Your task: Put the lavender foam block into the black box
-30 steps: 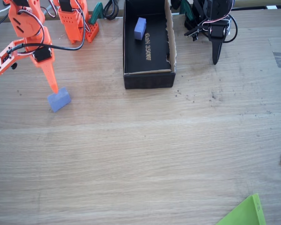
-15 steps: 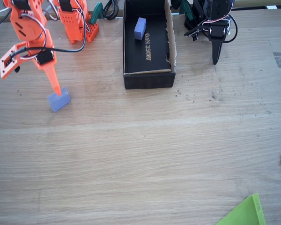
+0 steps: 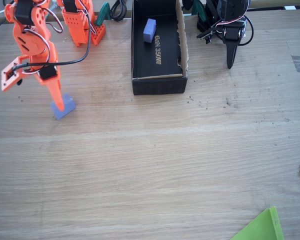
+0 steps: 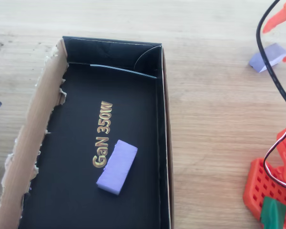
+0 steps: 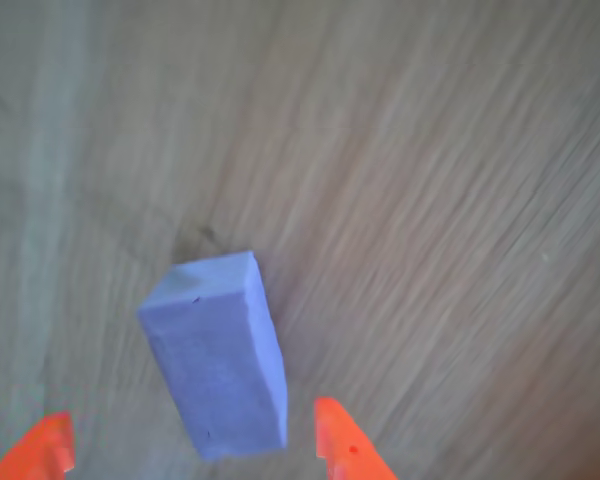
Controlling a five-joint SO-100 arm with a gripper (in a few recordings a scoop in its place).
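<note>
In the fixed view, the orange arm [image 3: 32, 40] stands at the far left of the wooden table [image 3: 155, 165], its gripper [image 3: 61, 104] pointing down onto the lavender foam block [image 3: 64, 107] that lies on the bare wood, well left of the black box [image 3: 157, 47]. From this angle a finger covers part of the block, and the gap between the fingers cannot be read. The wrist view settles it: the gripper [image 5: 195, 445] is spread wide, one orange fingertip [image 5: 42, 450] on each side of the block [image 5: 218, 355], neither touching it, and the block rests on the table with one end toward the camera.

Further right in the fixed view, a second block [image 3: 149, 30] lies inside the box near its far end. The overhead view shows this second block [image 4: 117, 166] flat on the box [image 4: 38, 129] floor, just beside the gold "350W" lettering [image 4: 103, 133], and catches the first block [image 4: 268, 56] at the upper right corner, on the table beside an orange finger [image 4: 279, 16]. A black arm [image 3: 229, 30] stands right of the box in the fixed view, and a green sheet [image 3: 260, 227] pokes in at the bottom right.
</note>
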